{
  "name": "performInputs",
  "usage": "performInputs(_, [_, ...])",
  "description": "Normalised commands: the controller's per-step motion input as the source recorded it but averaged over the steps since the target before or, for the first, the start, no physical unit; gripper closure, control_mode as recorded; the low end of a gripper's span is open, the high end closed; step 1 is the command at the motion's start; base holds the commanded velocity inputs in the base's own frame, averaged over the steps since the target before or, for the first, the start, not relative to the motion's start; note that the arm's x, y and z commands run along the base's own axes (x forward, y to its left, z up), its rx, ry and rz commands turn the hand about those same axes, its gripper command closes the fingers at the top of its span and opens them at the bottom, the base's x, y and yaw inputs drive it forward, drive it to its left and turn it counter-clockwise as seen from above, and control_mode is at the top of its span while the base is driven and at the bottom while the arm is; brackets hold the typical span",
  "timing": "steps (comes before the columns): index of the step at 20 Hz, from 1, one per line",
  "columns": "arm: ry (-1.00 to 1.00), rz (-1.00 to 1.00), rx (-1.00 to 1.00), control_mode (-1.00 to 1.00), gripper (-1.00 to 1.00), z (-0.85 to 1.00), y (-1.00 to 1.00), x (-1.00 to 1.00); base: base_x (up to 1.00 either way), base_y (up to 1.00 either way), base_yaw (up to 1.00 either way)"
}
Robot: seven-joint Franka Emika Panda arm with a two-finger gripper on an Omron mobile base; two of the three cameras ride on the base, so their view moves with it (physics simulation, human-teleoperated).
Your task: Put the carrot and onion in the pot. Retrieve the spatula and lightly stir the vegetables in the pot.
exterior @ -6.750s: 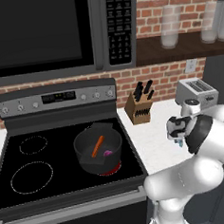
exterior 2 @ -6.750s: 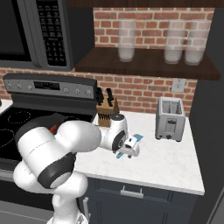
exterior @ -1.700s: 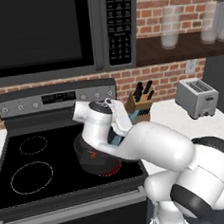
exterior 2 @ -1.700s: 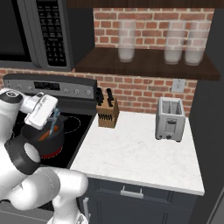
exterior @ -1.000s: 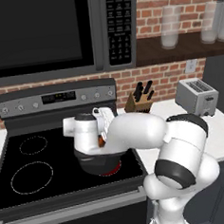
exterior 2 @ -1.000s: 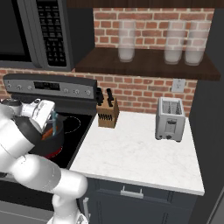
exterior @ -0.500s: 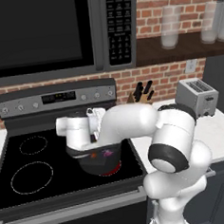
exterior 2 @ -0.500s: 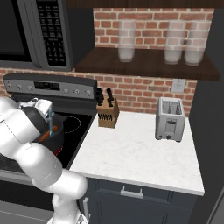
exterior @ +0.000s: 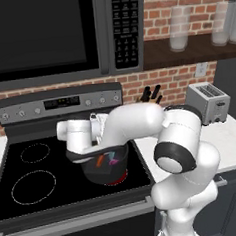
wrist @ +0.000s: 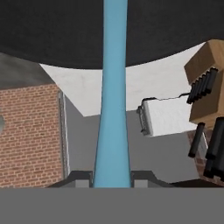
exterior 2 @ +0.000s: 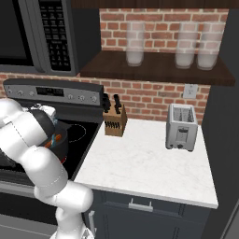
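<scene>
The dark pot (exterior: 108,172) stands on the stove's right front burner. Inside it lie the orange carrot (exterior: 100,161) and the small magenta onion (exterior: 113,162). My arm reaches in from the right, its hand over the back of the pot. In the hand view my gripper (wrist: 112,180) is shut on the light-blue spatula (wrist: 112,109), whose handle runs straight up between the fingertips (wrist: 81,179). The spatula's blade end is hidden. In the right base view my arm covers most of the pot (exterior 2: 60,142), leaving a sliver of carrot (exterior 2: 57,137).
The black stove top (exterior: 30,182) has bare burners to the pot's left. On the white counter (exterior 2: 144,163) stand a wooden knife block (exterior 2: 115,122) and a toaster (exterior 2: 181,127). A microwave (exterior: 48,35) hangs above the stove.
The hand with the spatula has moved left, from above the counter to above the pot. Carrot and onion stay in the pot.
</scene>
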Motion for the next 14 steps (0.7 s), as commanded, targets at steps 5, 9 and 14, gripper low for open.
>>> performInputs(5, [0.05,-0.04,0.05,-1.00,1.00,0.23,0.00,-0.06,0.00,0.00,0.00])
performInputs(9, [0.00,0.00,0.00,-1.00,1.00,0.12,-0.03,-0.29,0.00,0.00,0.00])
performInputs(14, [0.00,0.00,0.00,-1.00,1.00,0.03,-0.10,-0.26,0.00,0.00,0.00])
